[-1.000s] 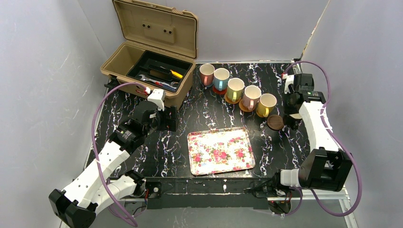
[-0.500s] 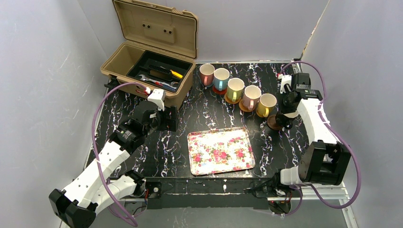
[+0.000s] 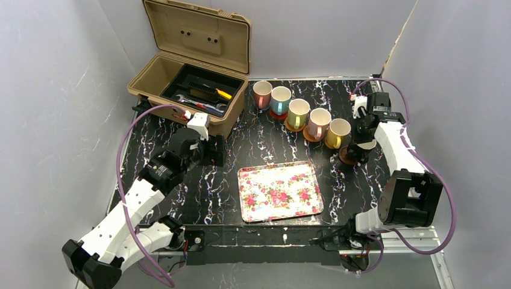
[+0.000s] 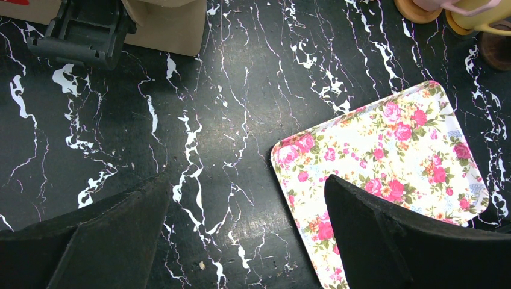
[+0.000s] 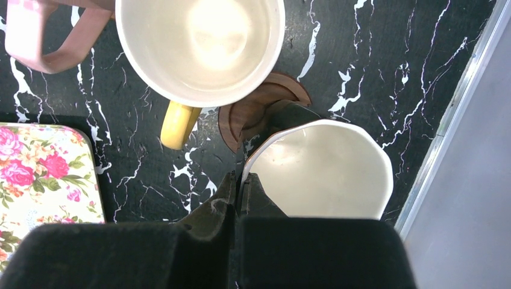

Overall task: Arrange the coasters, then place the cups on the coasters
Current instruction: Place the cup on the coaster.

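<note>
Placement 6 of 6, looks like: right fingers (image 5: 224, 198) clamp black ceramic cup (image 5: 325, 168) by its rim, off-centre over dark brown round coaster (image 5: 241, 117), far right of desk (image 3: 259, 150); left fingers (image 4: 108, 235) wide open, empty. Next: centre, lower, release.

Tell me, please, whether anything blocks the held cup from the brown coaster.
Nothing visible does: the cup in the right gripper is over the brown coaster, bare where visible; the yellow cup stands just beside.
</note>
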